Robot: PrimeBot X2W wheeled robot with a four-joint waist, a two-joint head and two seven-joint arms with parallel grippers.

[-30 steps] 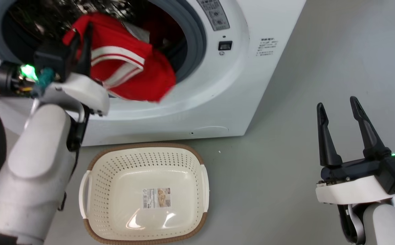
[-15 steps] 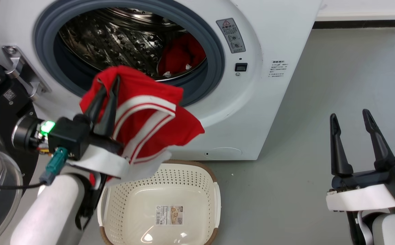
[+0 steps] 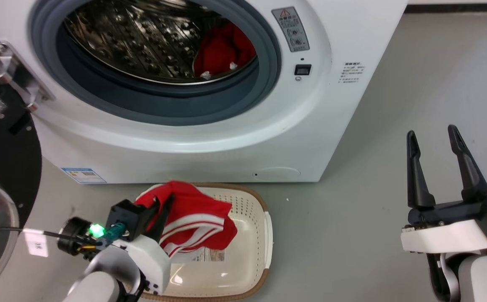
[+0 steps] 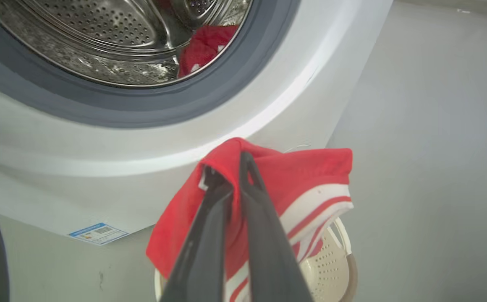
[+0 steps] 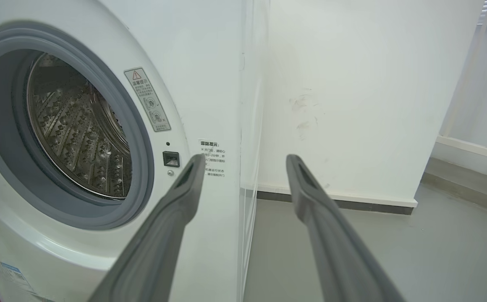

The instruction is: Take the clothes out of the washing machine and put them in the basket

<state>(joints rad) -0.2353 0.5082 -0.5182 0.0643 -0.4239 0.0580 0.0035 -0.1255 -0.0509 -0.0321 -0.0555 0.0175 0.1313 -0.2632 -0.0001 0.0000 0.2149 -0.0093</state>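
Left gripper (image 4: 226,170) pinches a fold of the red garment (image 3: 199,222), drooping limp beneath it into the basket (image 3: 252,209). Soft, light cloth; any bunched fold should hold. Right gripper (image 3: 432,132) is spread, empty.

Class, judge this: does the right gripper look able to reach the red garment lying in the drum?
Probably yes: the right gripper is open and empty, the porthole stands open, and nothing blocks the red garment.
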